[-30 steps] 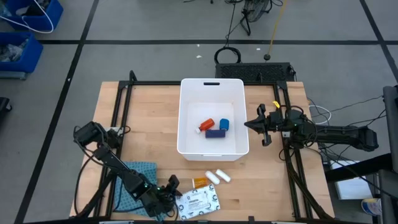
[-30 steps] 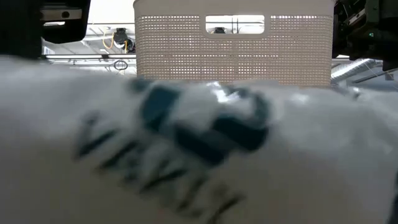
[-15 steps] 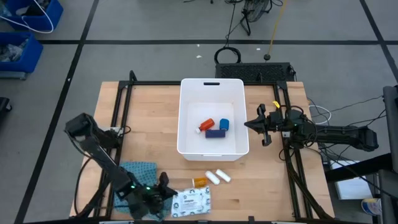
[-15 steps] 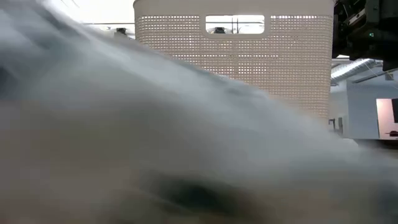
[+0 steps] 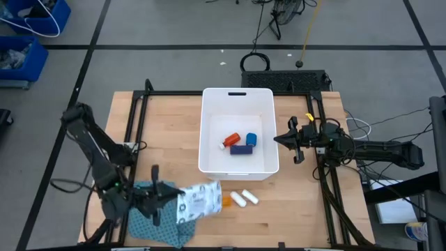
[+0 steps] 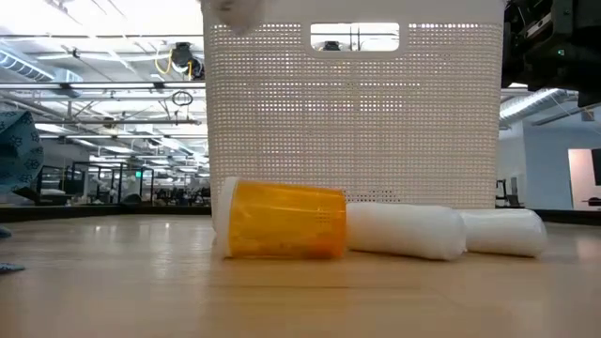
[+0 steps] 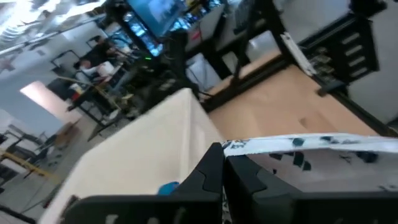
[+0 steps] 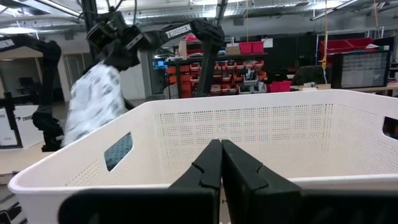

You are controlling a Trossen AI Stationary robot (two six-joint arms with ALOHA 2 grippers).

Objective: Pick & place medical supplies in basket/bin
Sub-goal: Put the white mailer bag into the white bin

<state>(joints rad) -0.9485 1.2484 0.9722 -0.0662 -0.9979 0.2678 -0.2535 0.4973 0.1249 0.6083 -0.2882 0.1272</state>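
My left gripper (image 5: pixel 174 198) is off the table's near left part, shut on the white printed flat packet (image 5: pixel 198 202), which hangs over the blue patterned cloth (image 5: pixel 155 211). Partly under the packet, the orange pill bottle (image 6: pixel 282 219) lies on its side on the table. Two white cylinders (image 5: pixel 242 199) lie beside it. The white bin (image 5: pixel 237 104) holds the white-capped red bottle (image 5: pixel 231 140), the blue tape roll (image 5: pixel 251 139) and the dark blue strip (image 5: pixel 240 149). My right gripper (image 5: pixel 281 139) waits shut just outside the bin's right wall. My left gripper pinches the packet by its left end (image 7: pixel 249 147) between its two fingers, coming slanting from the table's left and above. The packet is lifted clear of the table and hangs tilted below the gripper (image 8: pixel 93 102), its free end toward the bin.
The blue patterned cloth lies crumpled at the near left edge. Black frame rails (image 5: pixel 136 118) run along both sides of the table. Bare wood shows left of the bin and near the right front corner. Cables and blue crates lie on the floor beyond the table.
My left gripper has risen from the table's near edge and moved toward the far edge and the left, carrying the packet. The packet, which lay flat at the near edge and blocked the low view, is now lifted clear and tilted.
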